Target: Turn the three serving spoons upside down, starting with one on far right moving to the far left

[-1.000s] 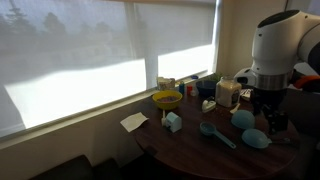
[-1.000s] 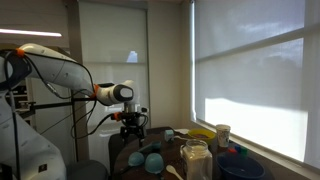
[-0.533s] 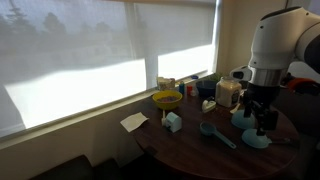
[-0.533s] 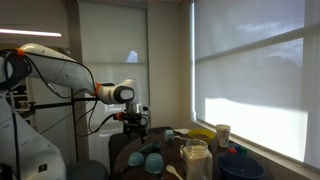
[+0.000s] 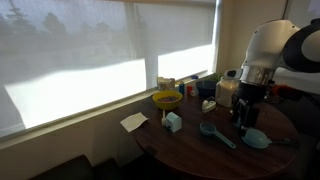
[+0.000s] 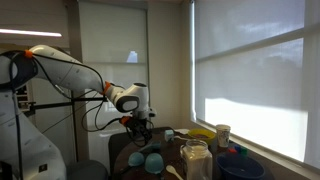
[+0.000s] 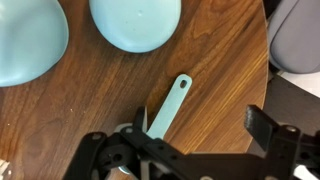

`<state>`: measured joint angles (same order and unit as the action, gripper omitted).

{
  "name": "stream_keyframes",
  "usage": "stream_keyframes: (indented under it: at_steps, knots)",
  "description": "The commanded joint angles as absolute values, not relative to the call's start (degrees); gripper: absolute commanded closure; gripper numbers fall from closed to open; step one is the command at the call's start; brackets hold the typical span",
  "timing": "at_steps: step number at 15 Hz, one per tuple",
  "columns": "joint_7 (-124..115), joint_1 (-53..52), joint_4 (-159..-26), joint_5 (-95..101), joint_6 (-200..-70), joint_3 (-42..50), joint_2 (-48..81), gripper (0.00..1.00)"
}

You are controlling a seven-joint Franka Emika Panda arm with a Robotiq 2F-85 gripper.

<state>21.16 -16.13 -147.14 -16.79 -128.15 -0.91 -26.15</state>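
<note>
Yellow bowl [image 5: 167,98]: stands toward the left of the round table [image 5: 200,152] in an exterior view, with a small blue box [image 5: 172,121] just in front of it. Neither is part of the job.
Spoons on the table: one spoon [image 5: 213,131] lies right of the box, its handle trailing toward the table's edge. A second spoon [image 5: 256,139] lies further right, beside the arm. A third cannot be made out in that view.
Wrist view, left side: two round spoon bowls, one [image 7: 28,42] at the top corner and one [image 7: 135,22] next to it, near but apart. They face down.
Wrist view, middle: a flat spoon handle [image 7: 172,103] slants across the wood, its lower end just beside one finger [image 7: 140,120].
Pincer [image 7: 200,125]: spread wide and holding nothing, above the handle.
How a spoon will handle: probably light, stiff, smooth plastic. The rounded bowl would likely slip from a pinch and skate on the wood.
Where to hold: across the handle's narrow edges, near where it rises to the bowl, since the flat end hugs the table.
</note>
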Motion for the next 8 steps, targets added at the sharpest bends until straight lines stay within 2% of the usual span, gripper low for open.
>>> stream_keyframes:
  at_steps: [1,5,7,8]
  knots:
    - [24.98,-17.15,-148.42,-24.06,-131.05,1.53,-24.57,0.0]
    - [27.68,-16.63,-149.46,-28.86,-131.38,2.83,-23.63,0.0]
    - [28.91,-16.48,-149.71,-30.53,-131.89,3.2,-23.04,0.11]
    - [29.68,-16.53,-149.79,-31.32,-132.6,3.34,-22.66,0.12]
